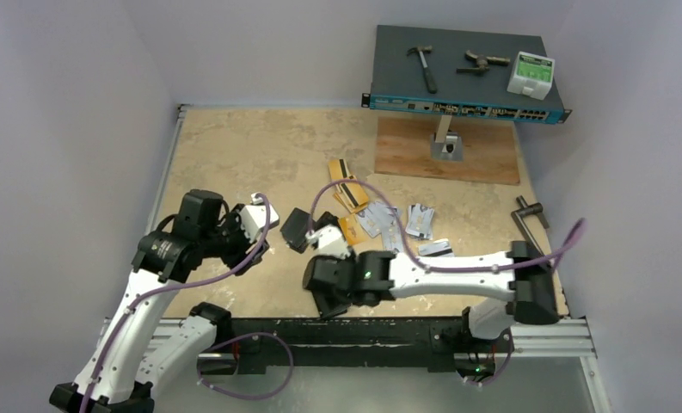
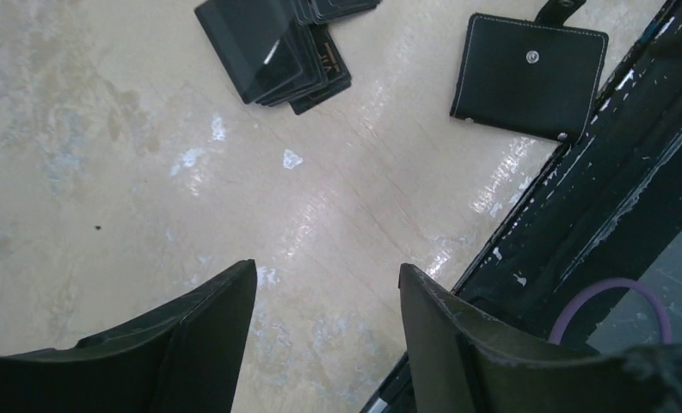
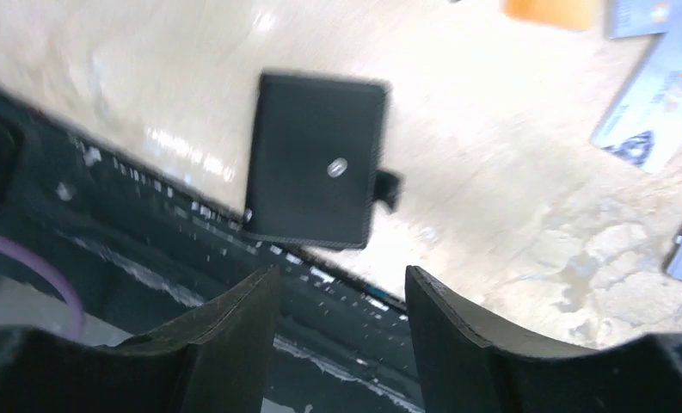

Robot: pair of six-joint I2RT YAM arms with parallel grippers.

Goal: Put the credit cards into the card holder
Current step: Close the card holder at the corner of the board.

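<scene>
Several credit cards (image 1: 376,219), orange-yellow and silver, lie scattered on the table (image 1: 234,146) in the overhead view, just right of my wrists. None is stowed, so I judge the task barely begun. A fanned stack of black cards (image 1: 298,228) lies between my wrists.

From the left wrist, my left hand (image 2: 324,275) is spread partway with only bare tabletop between its fingers, so it holds nothing. Ahead lies the card holder (image 2: 531,77), folded shut beside the dark rail (image 2: 578,215) at the table's near edge. Its snap tab (image 2: 561,9) sticks out free, not pressed onto the stud (image 2: 532,58). The black cards lie apart from it, farther in.

The right wrist view is blurred. My right hand (image 3: 341,275) is also part-open and empty, hovering over the rail just short of the holder. The holder's lower edge seems to overlap the rail.

The step, as I read it, is getting the holder open. Since the tab is loose, I would pin the back cover flat with one hand and lift the front cover by its free edge with the other. I must press downward, never toward the rail, or the holder could slide off the table. Only then would I fetch a card.
</scene>
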